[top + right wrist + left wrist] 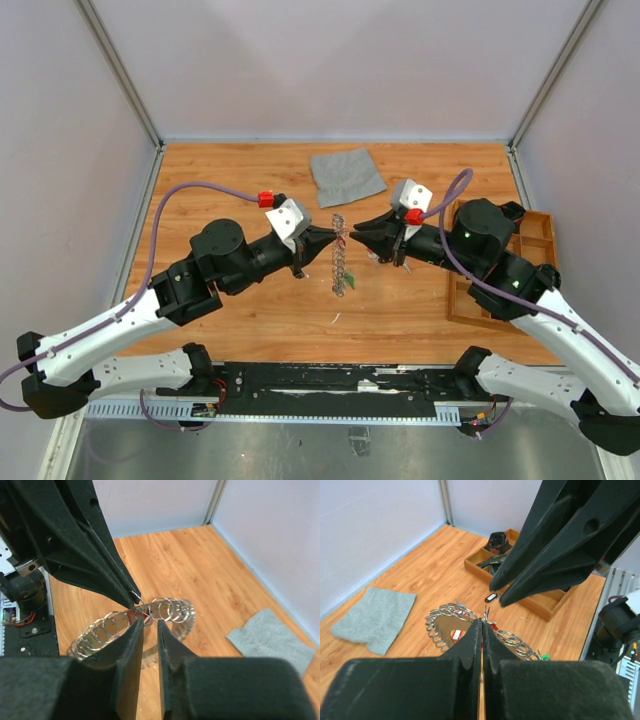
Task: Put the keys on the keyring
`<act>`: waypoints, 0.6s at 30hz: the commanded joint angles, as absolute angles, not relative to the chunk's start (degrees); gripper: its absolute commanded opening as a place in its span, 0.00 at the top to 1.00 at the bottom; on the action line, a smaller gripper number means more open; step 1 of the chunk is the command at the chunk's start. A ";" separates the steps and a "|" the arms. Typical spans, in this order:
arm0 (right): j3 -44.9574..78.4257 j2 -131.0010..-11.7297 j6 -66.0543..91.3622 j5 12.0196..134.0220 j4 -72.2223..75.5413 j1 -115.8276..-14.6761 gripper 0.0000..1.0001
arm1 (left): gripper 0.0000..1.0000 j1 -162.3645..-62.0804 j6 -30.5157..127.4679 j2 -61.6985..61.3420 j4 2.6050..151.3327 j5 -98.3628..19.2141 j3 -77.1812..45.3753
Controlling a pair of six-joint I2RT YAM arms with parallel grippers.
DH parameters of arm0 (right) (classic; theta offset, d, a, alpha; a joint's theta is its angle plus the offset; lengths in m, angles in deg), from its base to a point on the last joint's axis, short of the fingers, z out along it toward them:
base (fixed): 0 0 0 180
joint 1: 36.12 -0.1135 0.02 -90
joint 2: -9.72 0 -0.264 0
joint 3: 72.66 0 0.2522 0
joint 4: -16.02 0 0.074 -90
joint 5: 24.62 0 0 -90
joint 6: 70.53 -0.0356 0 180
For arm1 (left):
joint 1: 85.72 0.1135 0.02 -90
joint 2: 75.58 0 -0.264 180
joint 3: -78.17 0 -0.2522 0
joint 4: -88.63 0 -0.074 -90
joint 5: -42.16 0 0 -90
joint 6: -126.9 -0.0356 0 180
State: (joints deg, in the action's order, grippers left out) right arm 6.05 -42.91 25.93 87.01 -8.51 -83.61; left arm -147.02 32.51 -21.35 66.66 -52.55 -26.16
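Note:
The keyring is a large silvery ring fringed with small wire loops, and it is held up in the air over the table's middle. My left gripper is shut on one small loop at its top; in the left wrist view a thin wire pokes out between the tips. My right gripper faces it from the right, jaws a narrow gap apart with nothing gripped, just short of the ring. A red tag and a green tag show at the ring. A key with a black tag lies loose on the table.
A grey cloth lies behind the ring. A wooden tray with black parts stands at the right edge, under the right arm. Walls enclose the table on the left, back and right.

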 commanded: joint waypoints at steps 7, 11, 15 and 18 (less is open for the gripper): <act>4.81 -36.30 28.09 92.95 -4.96 -84.20 0.73 | 0.99 -147.62 39.97 -26.39 78.78 -46.00 -31.53; 5.75 -37.05 28.77 99.35 -5.44 -84.24 0.69 | 0.99 -147.60 42.80 -28.20 84.71 -41.48 -34.81; 6.98 -38.02 28.78 105.34 -6.05 -84.20 0.67 | 0.99 -147.67 44.77 -30.04 88.95 -39.11 -37.62; 7.56 -38.42 27.88 107.51 -6.42 -84.25 0.63 | 0.99 -147.64 45.09 -31.25 90.40 -38.65 -38.91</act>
State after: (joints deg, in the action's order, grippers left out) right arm 5.65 -38.25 27.68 101.13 -6.67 -83.61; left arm -147.04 42.94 -28.67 81.54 -41.53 -38.03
